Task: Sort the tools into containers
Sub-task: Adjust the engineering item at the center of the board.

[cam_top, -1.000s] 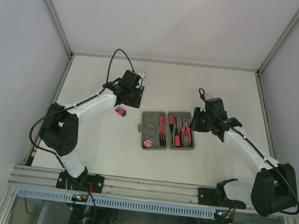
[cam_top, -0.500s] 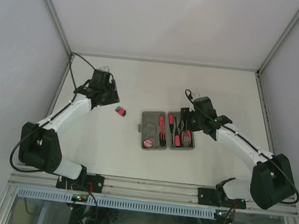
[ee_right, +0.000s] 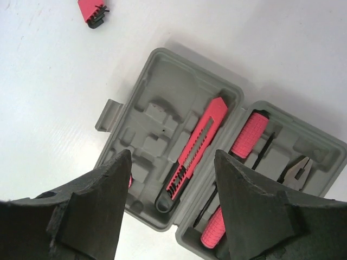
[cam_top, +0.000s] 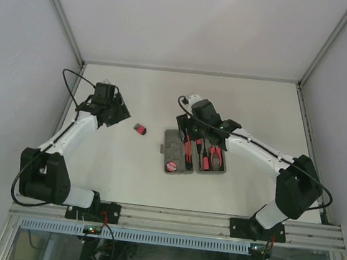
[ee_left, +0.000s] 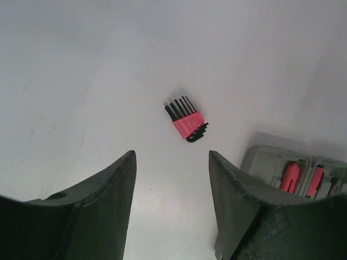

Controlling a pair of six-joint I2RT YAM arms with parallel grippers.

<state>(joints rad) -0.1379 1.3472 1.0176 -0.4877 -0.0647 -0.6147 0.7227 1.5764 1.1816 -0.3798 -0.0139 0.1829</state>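
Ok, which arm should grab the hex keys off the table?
Left. The left gripper, open, faces the hex keys directly; the right gripper hangs open over the case.

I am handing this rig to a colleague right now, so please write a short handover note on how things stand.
Left gripper: jaws open, empty, above the table near the hex key set.
Right gripper: jaws open, empty, over the open tool case.
Done: the longer red-black tool lies in one half of the case, the pliers in the other.
Left to do: the hex key set lies loose on the table outside the case and needs to go into a free recess.
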